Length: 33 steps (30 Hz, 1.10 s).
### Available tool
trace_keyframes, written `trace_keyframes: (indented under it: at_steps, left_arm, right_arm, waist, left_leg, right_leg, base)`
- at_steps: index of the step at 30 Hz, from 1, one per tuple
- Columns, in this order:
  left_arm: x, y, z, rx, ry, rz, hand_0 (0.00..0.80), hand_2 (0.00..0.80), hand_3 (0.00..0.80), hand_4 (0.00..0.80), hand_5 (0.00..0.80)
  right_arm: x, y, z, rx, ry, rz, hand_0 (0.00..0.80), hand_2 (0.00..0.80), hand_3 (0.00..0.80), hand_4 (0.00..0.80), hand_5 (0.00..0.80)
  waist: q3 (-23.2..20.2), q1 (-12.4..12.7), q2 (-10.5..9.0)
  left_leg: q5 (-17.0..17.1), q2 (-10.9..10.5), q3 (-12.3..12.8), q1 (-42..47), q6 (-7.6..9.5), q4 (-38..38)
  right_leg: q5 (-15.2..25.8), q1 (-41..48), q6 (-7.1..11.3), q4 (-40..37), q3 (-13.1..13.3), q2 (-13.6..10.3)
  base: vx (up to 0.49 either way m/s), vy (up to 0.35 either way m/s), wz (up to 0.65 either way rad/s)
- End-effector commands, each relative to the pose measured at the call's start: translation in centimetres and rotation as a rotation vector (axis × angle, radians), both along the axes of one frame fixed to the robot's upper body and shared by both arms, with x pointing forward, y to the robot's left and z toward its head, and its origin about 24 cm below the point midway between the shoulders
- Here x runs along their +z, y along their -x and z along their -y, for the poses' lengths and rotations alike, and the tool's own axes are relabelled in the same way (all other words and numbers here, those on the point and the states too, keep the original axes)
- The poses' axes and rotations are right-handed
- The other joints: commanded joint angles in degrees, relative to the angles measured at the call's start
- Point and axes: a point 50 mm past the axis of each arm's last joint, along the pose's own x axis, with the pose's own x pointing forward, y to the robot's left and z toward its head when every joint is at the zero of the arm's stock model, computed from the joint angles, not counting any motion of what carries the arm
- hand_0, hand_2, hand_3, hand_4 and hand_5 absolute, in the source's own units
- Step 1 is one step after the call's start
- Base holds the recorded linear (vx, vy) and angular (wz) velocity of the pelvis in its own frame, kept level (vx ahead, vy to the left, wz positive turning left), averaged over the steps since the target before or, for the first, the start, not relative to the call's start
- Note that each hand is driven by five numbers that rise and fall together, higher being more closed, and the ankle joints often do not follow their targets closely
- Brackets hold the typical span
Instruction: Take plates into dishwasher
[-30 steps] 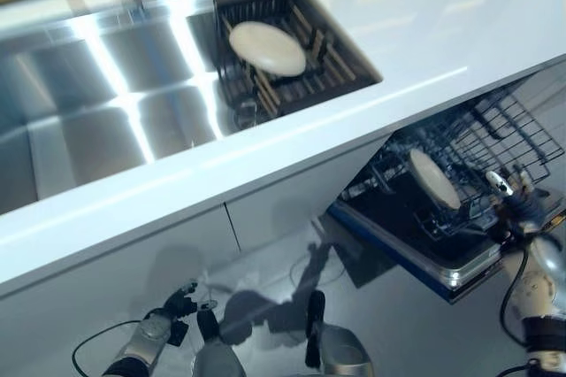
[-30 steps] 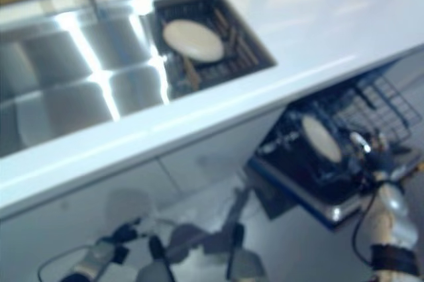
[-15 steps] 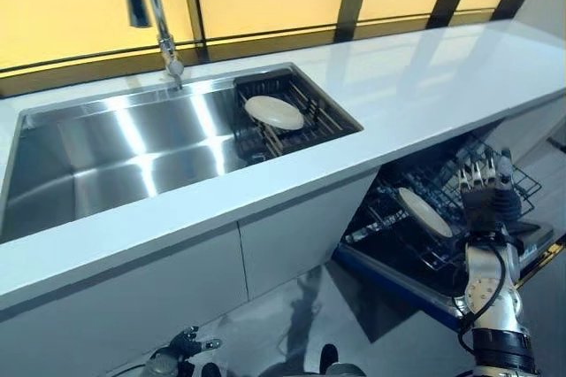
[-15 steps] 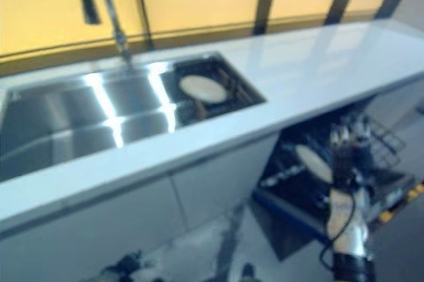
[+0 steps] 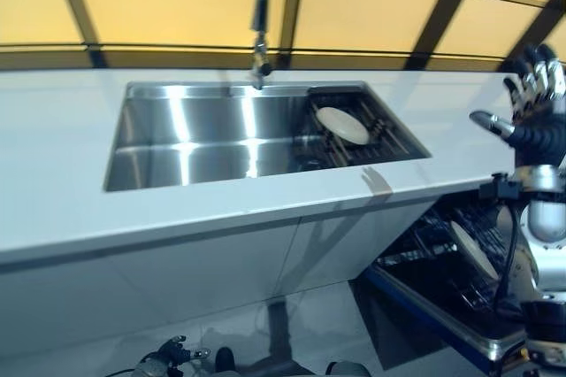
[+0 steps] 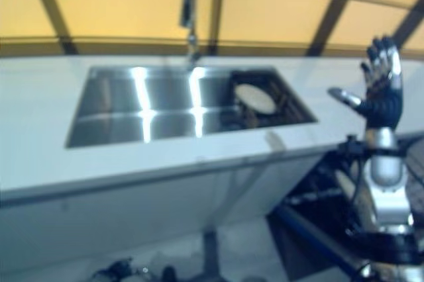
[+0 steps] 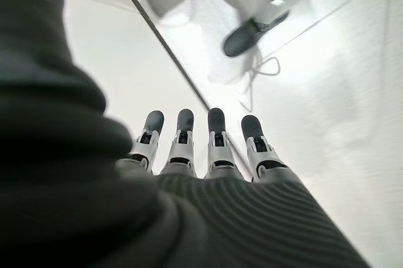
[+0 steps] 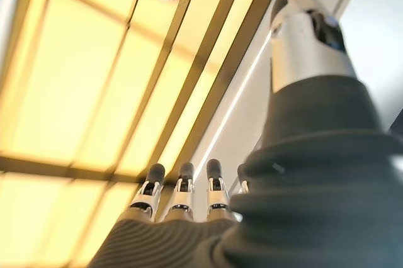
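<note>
Plates sit in two places: one plate (image 5: 343,125) lies in the dark rack (image 5: 376,120) at the right end of the sink (image 5: 212,134), and another plate (image 5: 472,249) stands on edge in the open dishwasher (image 5: 460,306) under the table (image 5: 53,182). Your right robot hand (image 5: 531,111) is raised above the table edge, fingers spread wide and empty. Your left robot hand (image 7: 208,155) hangs low over the floor, fingers straight, empty.
</note>
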Motion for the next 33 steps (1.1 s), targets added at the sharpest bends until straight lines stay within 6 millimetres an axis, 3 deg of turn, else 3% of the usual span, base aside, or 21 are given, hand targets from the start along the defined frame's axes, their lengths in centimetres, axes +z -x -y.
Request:
trace_keyframes:
  at_steps: [1, 2, 5, 12, 16, 17, 19, 22, 28, 33]
  left_arm:
    - [0.6, -0.5, -1.4, -0.018, -0.043, 0.021, 0.000, 0.000, 0.000, 0.000, 0.000]
    - [0.6, -0.4, -1.3, -0.009, -0.040, 0.023, 0.000, 0.000, 0.000, 0.000, 0.000]
    - [0.3, 0.4, -1.0, -0.015, -0.032, 0.018, 0.000, 0.000, 0.000, 0.000, 0.000]
    - [0.3, 1.3, -1.7, -0.019, -0.042, 0.001, 0.000, 0.000, 0.000, 0.000, 0.000]
    - [0.5, 1.8, -2.5, -0.002, -0.059, -0.012, 0.000, 0.000, 0.000, 0.000, 0.000]
    - [0.5, 1.8, -2.5, 0.003, -0.060, -0.013, 0.000, 0.000, 0.000, 0.000, 0.000]
    - [0.6, 2.3, -3.1, 0.039, -0.068, -0.017, 0.000, 0.000, 0.000, 0.000, 0.000]
    - [0.5, 2.9, -3.3, 0.067, -0.068, -0.023, 0.000, 0.000, 0.000, 0.000, 0.000]
    - [0.3, 2.3, -1.8, 0.033, -0.029, 0.010, 0.000, 0.000, 0.000, 0.000, 0.000]
    - [0.4, 1.2, -0.7, 0.012, 0.002, 0.063, 0.000, 0.000, 0.000, 0.000, 0.000]
  right_arm:
    - [5.8, 0.5, -0.5, -0.097, 0.208, 0.168, 0.000, 0.000, 0.000, 0.000, 0.000]
    - [6.1, 0.4, -0.6, -0.122, 0.268, 0.161, 0.000, 0.000, 0.000, 0.000, 0.000]
    - [6.7, 0.1, -0.3, -0.184, 0.375, 0.126, 0.000, 0.000, 0.000, 0.000, 0.000]
    - [7.1, -1.7, 0.0, -0.235, 0.443, 0.008, 0.000, 0.000, 0.000, 0.000, 0.000]
    - [6.7, -2.4, -0.2, -0.231, 0.463, -0.033, 0.000, 0.000, 0.000, 0.000, 0.000]
    - [6.6, -2.5, -0.3, -0.227, 0.467, -0.038, 0.000, 0.000, 0.000, 0.000, 0.000]
    - [6.1, -3.1, -1.2, -0.201, 0.487, -0.059, 0.000, 0.000, 0.000, 0.000, 0.000]
    - [5.9, -3.7, -2.3, -0.177, 0.508, -0.082, 0.000, 0.000, 0.000, 0.000, 0.000]
    - [6.1, -4.3, -3.2, -0.191, 0.680, -0.131, 0.000, 0.000, 0.000, 0.000, 0.000]
    - [6.0, -4.5, -2.9, -0.206, 0.747, -0.173, 0.000, 0.000, 0.000, 0.000, 0.000]
  waist:
    - [-0.8, 0.3, -1.58]
    - [-0.9, 0.1, -1.57]
    - [-1.3, 0.3, -1.80]
    - [-0.2, 1.4, -1.45]
    - [0.3, 2.1, -1.43]
    - [0.2, 2.3, -1.43]
    - [-0.1, 4.4, -1.67]
    - [-0.5, 5.5, -1.62]
    - [-1.7, 5.7, -1.68]
    - [-1.2, 5.6, -2.00]
  left_leg:
    - [-5.2, -2.8, -3.9, 10.0, -1.72, -9.8]
    - [-5.9, -3.0, -5.5, 10.6, -1.58, -9.8]
    - [-6.3, -3.9, -9.1, 11.0, -1.24, -9.8]
    - [-6.1, -4.3, -13.9, 12.9, -1.31, -9.8]
    - [-6.2, -4.3, -15.2, 13.8, -1.09, -9.8]
    - [-6.2, -4.2, -15.3, 13.8, -1.13, -9.8]
    - [-6.6, -3.2, -12.5, 13.9, -2.05, -9.8]
    - [-6.7, -1.4, -9.9, 14.8, -3.04, -9.8]
    - [-6.8, 1.7, -4.9, 16.3, -5.35, -9.2]
    - [-7.7, 2.3, -5.2, 14.6, -6.33, -3.6]
  right_leg:
    - [-1.3, -1.1, -2.36, -6.3, 2.4, 4.9]
    - [-2.9, -1.3, -2.77, -7.5, 4.2, 6.8]
    - [-4.6, -1.4, -3.43, -10.4, 7.3, 9.6]
    - [-2.9, -3.6, -3.42, -12.4, 9.7, 11.1]
    - [-3.0, -3.2, -3.70, -11.2, 9.7, 11.0]
    - [-3.4, -2.6, -3.81, -11.6, 9.4, 11.0]
    - [-3.7, 0.2, -3.32, -11.8, 3.9, 9.1]
    - [-7.3, 4.0, -3.62, -13.7, 0.1, 9.6]
    - [-10.6, 8.2, -5.73, -16.1, -3.1, 10.8]
    - [-11.7, 9.4, -7.64, -15.6, -3.0, 11.6]
  base:
    - [0.166, -0.034, 0.40]
    - [0.181, -0.022, 0.65]
    - [0.155, -0.015, 0.76]
    - [0.156, -0.076, 0.44]
    - [0.153, -0.143, 0.38]
    - [0.171, -0.267, 0.57]
    - [0.170, -0.323, 0.46]
    - [0.186, -0.259, -0.14]
    - [0.158, -0.206, 0.10]
    - [0.104, -0.201, 0.10]
